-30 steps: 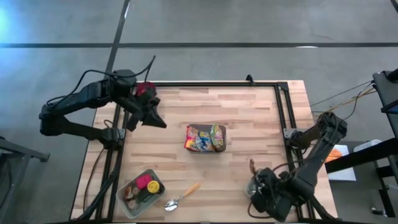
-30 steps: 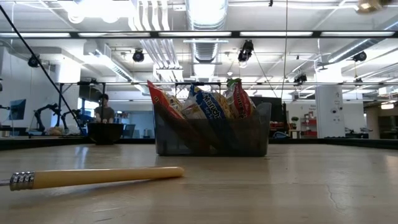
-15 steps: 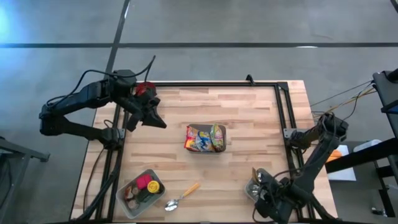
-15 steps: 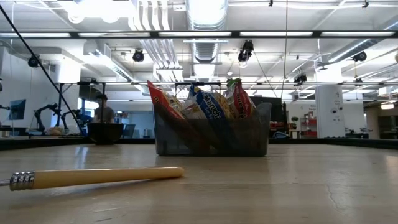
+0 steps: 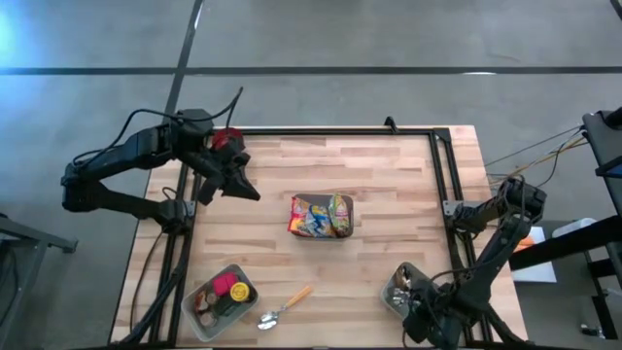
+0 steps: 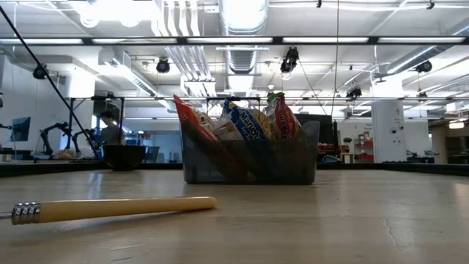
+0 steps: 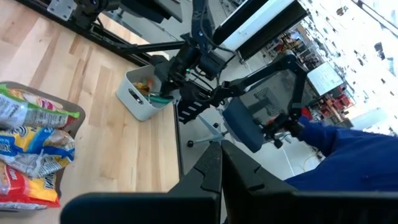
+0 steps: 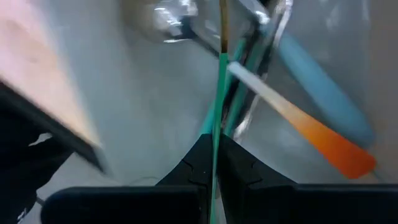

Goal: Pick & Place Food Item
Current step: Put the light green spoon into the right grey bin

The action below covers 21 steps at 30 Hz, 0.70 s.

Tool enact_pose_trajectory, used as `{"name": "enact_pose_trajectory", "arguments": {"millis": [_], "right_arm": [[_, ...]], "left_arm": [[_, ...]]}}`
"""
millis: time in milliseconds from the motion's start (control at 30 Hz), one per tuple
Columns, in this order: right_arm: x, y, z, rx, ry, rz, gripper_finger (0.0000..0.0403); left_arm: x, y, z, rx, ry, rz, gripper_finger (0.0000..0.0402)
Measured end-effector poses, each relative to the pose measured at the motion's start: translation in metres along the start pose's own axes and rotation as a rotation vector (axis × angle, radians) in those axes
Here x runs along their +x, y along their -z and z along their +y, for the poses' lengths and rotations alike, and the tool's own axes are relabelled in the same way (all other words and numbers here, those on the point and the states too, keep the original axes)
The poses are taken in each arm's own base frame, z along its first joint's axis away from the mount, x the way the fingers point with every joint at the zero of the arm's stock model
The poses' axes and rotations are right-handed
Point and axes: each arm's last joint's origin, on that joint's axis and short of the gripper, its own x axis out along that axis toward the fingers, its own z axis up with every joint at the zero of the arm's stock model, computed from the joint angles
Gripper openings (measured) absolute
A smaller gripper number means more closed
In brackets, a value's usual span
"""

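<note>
Across our pale wooden table (image 5: 389, 209), the grey bin of snack packets (image 5: 322, 216) sits central. Our right gripper (image 8: 213, 155), pinched on a thin green utensil handle (image 8: 217, 99), hovers over the white utensil tub (image 5: 401, 289) right of that bin; next we let it go inside. Our left gripper (image 7: 221, 163) waits shut, empty

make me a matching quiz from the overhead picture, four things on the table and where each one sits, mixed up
Things:
1. bin of snack bags
2. spoon
3. tray of toy food
4. white cup of utensils

Places:
A. near-left corner of the table
B. middle of the table
C. near-right corner, under the right gripper
D. near edge, just right of the tray

Pairs: 1-B, 2-D, 3-A, 4-C
</note>
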Motion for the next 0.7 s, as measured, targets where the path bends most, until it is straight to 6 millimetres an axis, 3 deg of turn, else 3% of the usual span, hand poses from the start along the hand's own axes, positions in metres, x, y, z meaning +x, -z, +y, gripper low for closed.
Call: {"name": "enact_pose_trajectory", "arguments": {"millis": [200, 600, 700], "right_arm": [[0.013, -0.004, -0.011, 0.024, 0.004, 0.006, 0.0008], [0.013, -0.004, -0.01, 0.018, 0.008, -0.001, 0.0009], [0.01, -0.003, -0.007, 0.02, 0.008, -0.004, 0.0028]], "left_arm": [[0.0, 0.0, 0.0, -0.042, 0.0, 0.0, 0.0001], [0.0, 0.0, 0.0, -0.043, 0.0, 0.0, 0.0001], [0.0, 0.0, 0.0, -0.04, 0.0, 0.0, 0.0001]]}}
